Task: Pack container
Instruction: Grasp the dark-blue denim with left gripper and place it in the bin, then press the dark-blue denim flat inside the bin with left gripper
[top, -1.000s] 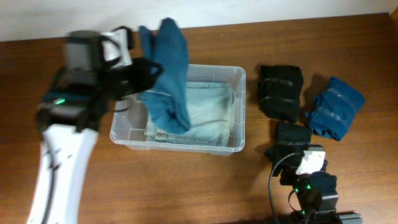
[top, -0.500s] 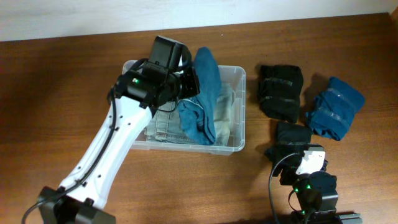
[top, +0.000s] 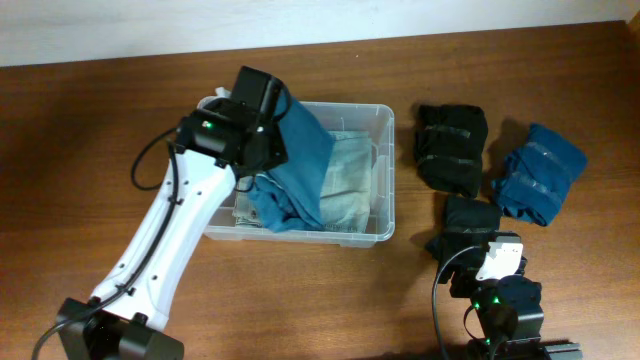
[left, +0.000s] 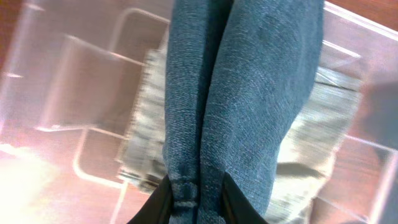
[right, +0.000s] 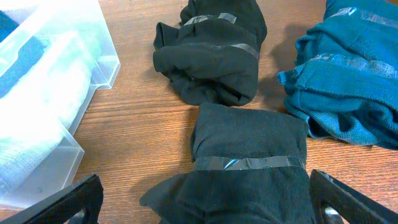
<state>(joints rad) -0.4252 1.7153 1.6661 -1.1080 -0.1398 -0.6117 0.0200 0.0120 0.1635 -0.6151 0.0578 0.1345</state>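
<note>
The container (top: 385, 170) is a clear plastic bin in the middle of the table, with folded light-wash jeans (top: 350, 180) inside. My left gripper (top: 268, 140) is shut on dark blue jeans (top: 300, 165) and holds them over the bin, their lower part resting on the light jeans. In the left wrist view the dark blue jeans (left: 249, 93) hang from my fingers (left: 198, 202) above the bin (left: 93, 143). My right gripper (right: 205, 205) is open, low at the front right, over a black taped bundle (right: 249, 162).
A second black bundle (top: 450, 148) and a teal bundle (top: 540, 172) lie right of the bin, as the right wrist view shows the black bundle (right: 214, 56) and the teal bundle (right: 348, 81).
My left arm has swung right and lowered the dark blue jeans from above the bin's left side down into it. The right arm has not moved.
</note>
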